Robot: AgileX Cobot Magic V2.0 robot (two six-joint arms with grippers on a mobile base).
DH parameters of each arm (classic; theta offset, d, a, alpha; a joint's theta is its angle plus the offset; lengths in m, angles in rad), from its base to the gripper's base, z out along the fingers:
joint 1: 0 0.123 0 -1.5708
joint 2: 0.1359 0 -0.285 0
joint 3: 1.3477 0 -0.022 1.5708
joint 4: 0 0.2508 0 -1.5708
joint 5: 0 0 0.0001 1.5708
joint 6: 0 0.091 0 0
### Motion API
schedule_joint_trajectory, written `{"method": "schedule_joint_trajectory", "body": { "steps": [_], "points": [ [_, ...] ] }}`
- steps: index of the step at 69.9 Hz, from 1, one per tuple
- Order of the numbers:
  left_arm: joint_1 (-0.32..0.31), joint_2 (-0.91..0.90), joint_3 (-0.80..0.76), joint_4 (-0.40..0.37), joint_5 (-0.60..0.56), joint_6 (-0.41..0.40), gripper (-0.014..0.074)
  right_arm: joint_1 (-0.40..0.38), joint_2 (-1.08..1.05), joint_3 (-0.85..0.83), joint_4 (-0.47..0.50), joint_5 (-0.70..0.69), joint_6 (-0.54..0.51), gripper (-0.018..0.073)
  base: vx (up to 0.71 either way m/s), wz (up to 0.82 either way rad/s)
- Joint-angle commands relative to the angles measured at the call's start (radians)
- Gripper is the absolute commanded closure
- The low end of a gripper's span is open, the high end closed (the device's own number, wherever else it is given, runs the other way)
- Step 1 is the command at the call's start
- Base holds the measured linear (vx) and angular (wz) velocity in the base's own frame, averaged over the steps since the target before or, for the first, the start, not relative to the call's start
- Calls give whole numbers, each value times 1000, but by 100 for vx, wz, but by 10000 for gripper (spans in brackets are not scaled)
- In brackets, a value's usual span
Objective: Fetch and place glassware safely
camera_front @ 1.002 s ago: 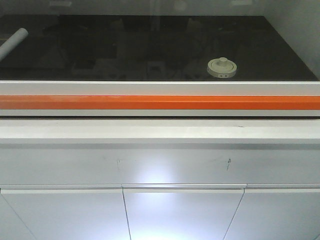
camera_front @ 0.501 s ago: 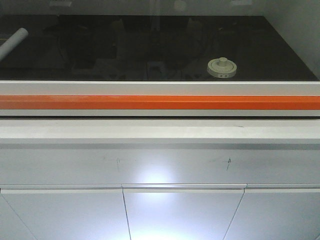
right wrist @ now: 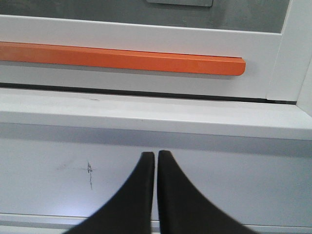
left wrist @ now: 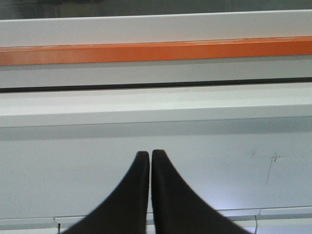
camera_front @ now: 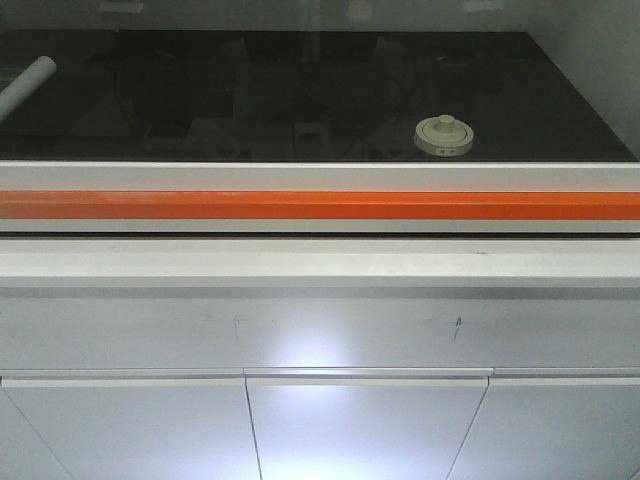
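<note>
Front-facing view: nothing has moved, jar [camera_front: 444, 136] untouched on the counter [camera_front: 250, 100], well ahead of my left claw [left wrist: 150, 154] and right claw [right wrist: 156, 154], both closed tight and empty, so the fetch is unstarted.

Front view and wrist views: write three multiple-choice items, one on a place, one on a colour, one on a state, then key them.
1. Where does the lidded jar stand on the dark surface?
A. right of centre, near the front edge
B. far left corner
C. against the back wall

2. What colour is the long bar in front of it?
A. blue
B. orange
C. black

3. How are the left gripper and right gripper?
A. both wide open
B. both shut, empty
C. one holds the jar

Key:
1 A, the front view shows it right of the middle.
2 B, the bar is orange in every view.
3 B, each wrist view shows jaws closed on nothing.
</note>
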Motion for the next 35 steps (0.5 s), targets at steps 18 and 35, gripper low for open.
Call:
{"method": "schedule_joint_trajectory", "body": {
  "steps": [18,35],
  "points": [
    [-6,-11,27,-8,-84,-4,603,-5,-12,18,-19,-77,-8,566,0,0],
    [-6,-11,27,-8,-139,-5,603,-5,-12,18,-14,-90,-7,565,0,0]
  ]
}}
